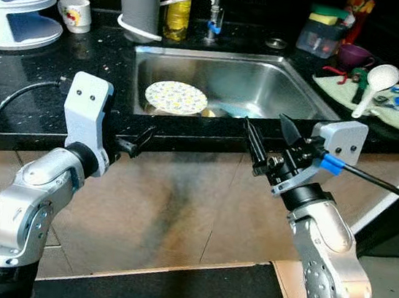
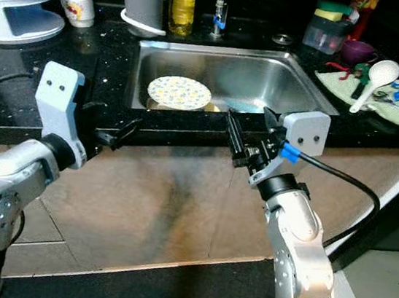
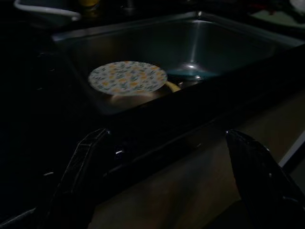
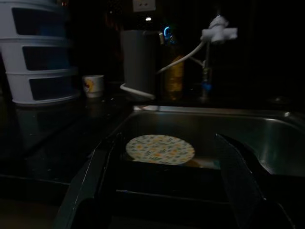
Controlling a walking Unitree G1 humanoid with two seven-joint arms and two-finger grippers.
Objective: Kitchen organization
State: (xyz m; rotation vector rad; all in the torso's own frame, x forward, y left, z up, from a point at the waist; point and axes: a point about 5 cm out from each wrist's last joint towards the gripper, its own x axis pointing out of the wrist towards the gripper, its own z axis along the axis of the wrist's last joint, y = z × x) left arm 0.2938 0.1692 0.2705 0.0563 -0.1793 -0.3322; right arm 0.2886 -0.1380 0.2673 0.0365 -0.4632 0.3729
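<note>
both claws apart and empty at the counter edge: right gripper (image 1: 268, 140), left gripper (image 1: 139, 141). floral plate (image 1: 176, 97) lies in the sink (image 1: 267, 84) just beyond them. approach stage; next, reach over the rim and pinch the plate's edge.

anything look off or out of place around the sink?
Mildly: the floral plate sits tilted in the sink, propped on something yellowish beneath it rather than flat. Both grippers, left and right, hover open before the counter edge, holding nothing.
</note>
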